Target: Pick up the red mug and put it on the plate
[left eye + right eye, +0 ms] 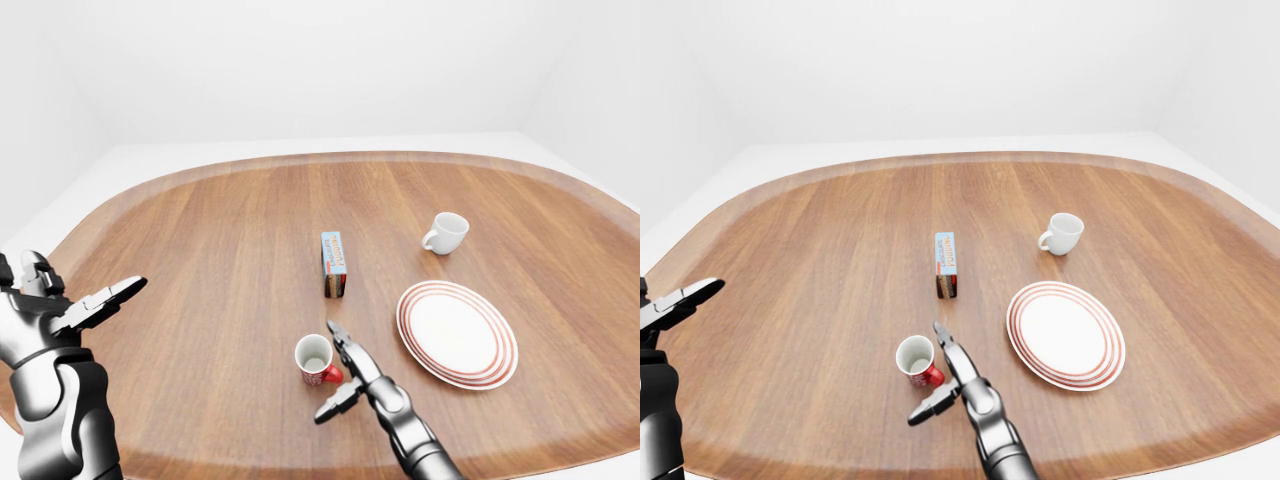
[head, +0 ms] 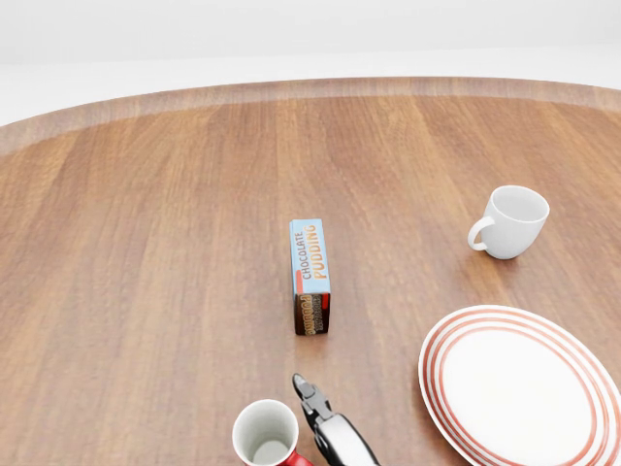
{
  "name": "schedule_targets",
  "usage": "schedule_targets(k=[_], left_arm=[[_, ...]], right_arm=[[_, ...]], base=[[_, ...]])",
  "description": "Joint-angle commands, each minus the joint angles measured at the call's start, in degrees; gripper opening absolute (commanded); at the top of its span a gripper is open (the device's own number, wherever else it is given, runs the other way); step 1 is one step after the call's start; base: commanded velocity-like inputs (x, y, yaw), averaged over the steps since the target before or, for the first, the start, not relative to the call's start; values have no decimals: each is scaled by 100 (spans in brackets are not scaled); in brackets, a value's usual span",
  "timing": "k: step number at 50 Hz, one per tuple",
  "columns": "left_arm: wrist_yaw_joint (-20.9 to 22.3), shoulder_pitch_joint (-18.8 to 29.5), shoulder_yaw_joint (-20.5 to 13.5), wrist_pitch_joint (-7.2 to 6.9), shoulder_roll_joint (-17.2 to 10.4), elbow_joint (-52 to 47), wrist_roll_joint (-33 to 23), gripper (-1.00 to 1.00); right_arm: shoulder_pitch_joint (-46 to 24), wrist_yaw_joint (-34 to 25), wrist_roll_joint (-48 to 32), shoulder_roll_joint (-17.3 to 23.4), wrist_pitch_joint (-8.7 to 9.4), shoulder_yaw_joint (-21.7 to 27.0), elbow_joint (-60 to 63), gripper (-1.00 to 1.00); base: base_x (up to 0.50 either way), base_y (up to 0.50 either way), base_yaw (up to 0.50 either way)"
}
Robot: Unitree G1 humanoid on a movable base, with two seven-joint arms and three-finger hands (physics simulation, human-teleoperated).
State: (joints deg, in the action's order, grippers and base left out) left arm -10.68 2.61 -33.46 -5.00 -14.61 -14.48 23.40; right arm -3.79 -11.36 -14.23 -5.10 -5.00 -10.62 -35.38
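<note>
Red mug (image 1: 314, 359) stands upright on the wooden table (image 1: 220, 250), left of the red-striped plate (image 1: 457, 332) in the left-eye view. Right hand (image 1: 345, 375), fingers spread open, sits just beside its handle. The mug is probably rigid, light and smooth; wrapping the body should hold better than the handle. Left hand (image 1: 85, 309) hangs open, well apart.

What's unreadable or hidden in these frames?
- Red mug: head view's bottom edge cuts off its base and handle.
- Right hand: whether it touches the mug's handle cannot be told in the left-eye view; head view shows only one finger.
- Left hand: cropped at the right-eye view's left edge.
- Pudding box: lettering too small in the eye views.
</note>
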Motion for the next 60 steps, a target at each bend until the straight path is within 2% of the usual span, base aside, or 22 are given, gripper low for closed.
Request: schedule_targets(k=[1,15,16,17,18,37,45,49,50,51,52,53,55,60], left_arm=[[-16,-4,-8,0,5,-53,7,100],[-10,-12,-23,0,3,-66,22,100],[-9,-13,-24,0,4,-70,23,100],[-8,-16,-25,0,6,-76,23,100],[-10,-18,-25,0,7,-85,23,100],[10,-25,-32,0,22,-73,12,100],[7,-23,-37,0,12,-66,21,100],[-2,-20,-49,0,6,-105,34,100],[-2,-19,-49,0,5,-102,32,100],[-3,-16,-46,0,4,-100,30,100],[-2,-13,-36,0,6,-97,21,100],[-3,-14,-34,0,8,-97,18,100],[-8,-16,-36,0,8,-114,20,100],[-9,5,-16,0,8,-72,2,100]], right_arm=[[-254,57,-112,-67,0,65,-555,100],[-452,39,-135,-125,0,140,-943,100],[-444,38,-139,-127,0,141,-918,31],[-425,26,-136,-128,0,141,-880,-95],[-409,25,-138,-130,0,137,-870,-100],[-443,46,-95,-122,0,182,-911,-100],[-357,-76,172,66,0,340,378,-100],[-479,-131,544,352,0,711,1414,-100],[-481,-141,621,400,35,761,1604,-100],[-479,-133,682,466,224,832,1875,-100],[-532,-152,816,587,542,1005,2282,-100],[-553,-141,888,657,737,1093,2526,-100],[-613,-76,994,795,984,1280,2859,-100],[-759,66,1463,1268,1000,1976,3428,-100]], base=[[0,0,0],[0,0,0],[0,0,0],[0,0,0],[0,0,0],[0,0,0],[0,0,0],[0,0,0],[0,0,0],[0,0,0],[0,0,0],[0,0,0],[0,0,0],[0,0,0]])
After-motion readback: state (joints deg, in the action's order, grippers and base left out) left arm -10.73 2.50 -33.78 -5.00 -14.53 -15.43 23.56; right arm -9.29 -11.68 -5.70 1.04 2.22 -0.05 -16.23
